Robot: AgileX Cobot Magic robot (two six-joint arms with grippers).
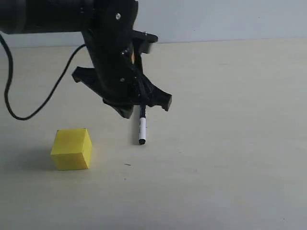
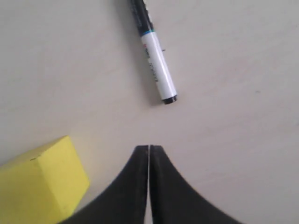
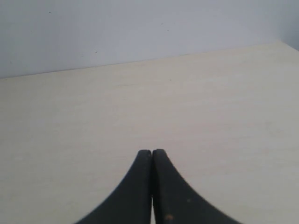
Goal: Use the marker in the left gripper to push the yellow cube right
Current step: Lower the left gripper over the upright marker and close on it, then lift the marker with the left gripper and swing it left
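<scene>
The marker [image 1: 142, 128] lies loose on the table, its white barrel end towards the camera and its black cap end hidden behind my left gripper [image 1: 127, 114]. In the left wrist view the marker [image 2: 154, 65] lies beyond the left gripper [image 2: 149, 147], apart from it. That gripper is shut with nothing between its jaws and hovers well above the table. The yellow cube [image 1: 72, 148] stands to the left of and nearer than the marker, and its corner [image 2: 37, 186] shows beside the jaws. My right gripper [image 3: 152, 151] is shut and empty over bare table.
A black cable [image 1: 29, 115] loops down from the left arm onto the pale table [image 1: 230, 143] at the left. A light wall [image 1: 216, 19] closes the table's far edge.
</scene>
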